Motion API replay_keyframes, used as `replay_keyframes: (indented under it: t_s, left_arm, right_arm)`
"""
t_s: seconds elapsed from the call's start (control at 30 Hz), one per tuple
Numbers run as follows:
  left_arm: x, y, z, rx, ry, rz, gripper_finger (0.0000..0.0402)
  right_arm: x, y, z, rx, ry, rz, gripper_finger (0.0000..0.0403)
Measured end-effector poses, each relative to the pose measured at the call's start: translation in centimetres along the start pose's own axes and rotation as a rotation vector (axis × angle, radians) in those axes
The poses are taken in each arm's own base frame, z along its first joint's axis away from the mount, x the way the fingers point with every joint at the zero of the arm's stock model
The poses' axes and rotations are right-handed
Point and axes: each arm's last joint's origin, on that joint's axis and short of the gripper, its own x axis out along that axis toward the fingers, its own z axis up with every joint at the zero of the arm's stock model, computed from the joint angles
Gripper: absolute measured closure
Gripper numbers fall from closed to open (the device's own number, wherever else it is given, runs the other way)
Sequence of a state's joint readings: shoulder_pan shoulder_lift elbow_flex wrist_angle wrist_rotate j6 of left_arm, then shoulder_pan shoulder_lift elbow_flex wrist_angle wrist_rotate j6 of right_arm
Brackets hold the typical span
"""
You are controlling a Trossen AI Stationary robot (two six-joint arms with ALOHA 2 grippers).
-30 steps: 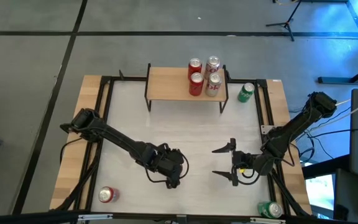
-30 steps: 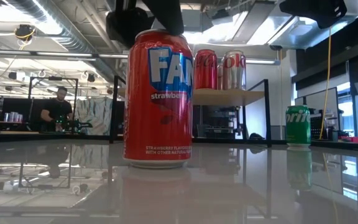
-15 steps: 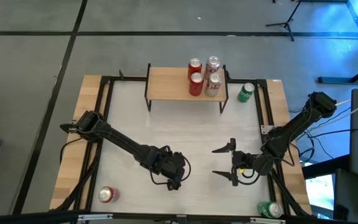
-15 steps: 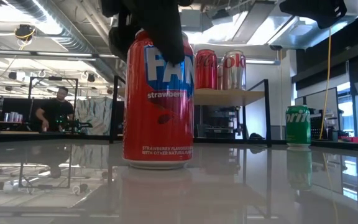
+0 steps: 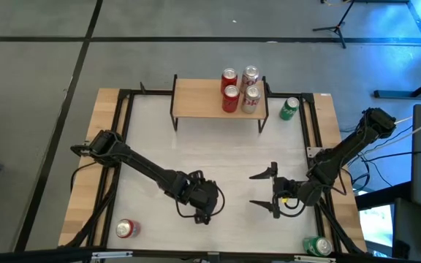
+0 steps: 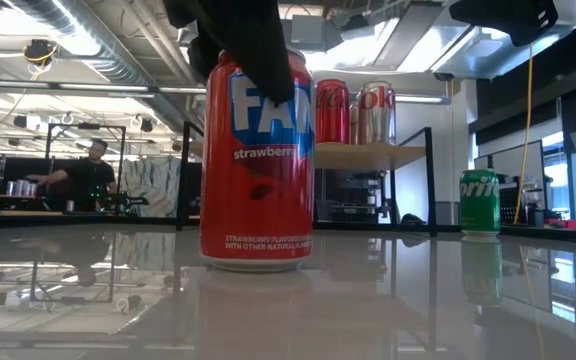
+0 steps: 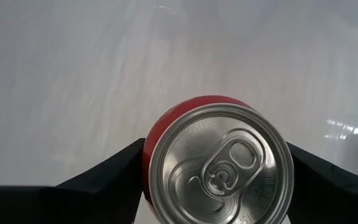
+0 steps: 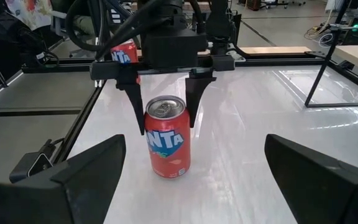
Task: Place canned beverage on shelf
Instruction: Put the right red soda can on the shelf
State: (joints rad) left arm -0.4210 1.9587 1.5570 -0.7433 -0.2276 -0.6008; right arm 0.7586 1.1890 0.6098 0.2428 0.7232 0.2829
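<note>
Red strawberry Fanta can (image 8: 166, 144) upright on the white table (image 5: 152, 139), near its front centre, well apart from the shelf (image 5: 199, 98) at the back. Left gripper (image 8: 165, 99) straddles the can's top, fingers (image 8: 136, 106) spread just beside its sides; contact cannot be told. Right gripper (image 5: 263, 191) waits nearby, wide open and empty.

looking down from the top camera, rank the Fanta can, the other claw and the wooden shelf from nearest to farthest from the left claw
1. Fanta can: right under the left claw, between its fingers, mid-table.
2. Right claw: to its right, open and waiting.
3. Shelf: at the table's far edge, four cans on its right end.
</note>
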Motion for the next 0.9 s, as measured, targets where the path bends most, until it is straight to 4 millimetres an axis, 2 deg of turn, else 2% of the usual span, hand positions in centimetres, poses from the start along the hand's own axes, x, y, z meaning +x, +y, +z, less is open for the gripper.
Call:
replay_keyframes:
  t_s: [0.17,0.27,0.47,0.67,0.9]
  left_arm:
    - [-0.3,0.1,0.1,0.078,0.005,-0.009,0.0118]
    - [-1.1,0.6,0.2,0.079,0.01,-0.012,0.0113]
    - [-5.5,2.7,1.0,0.046,-0.036,-0.011,0.0115]
    - [-10.4,5.7,1.8,0.023,-0.122,-0.021,0.0115]
    - [-14.9,9.6,2.5,0.008,-0.23,-0.016,0.0115]
  right_arm:
    - [0.0,0.0,0.0,0.0,0.0,0.0,0.0022]
    - [0.0,0.0,0.0,0.0,0.0,0.0,0.0022]
    - [0.0,0.0,0.1,-0.03,-0.013,-0.016,0.0022]
    - [-0.1,0.0,0.6,-0.075,-0.042,-0.017,0.0022]
    - [-0.3,0.3,2.4,-0.117,-0.016,-0.026,0.0022]
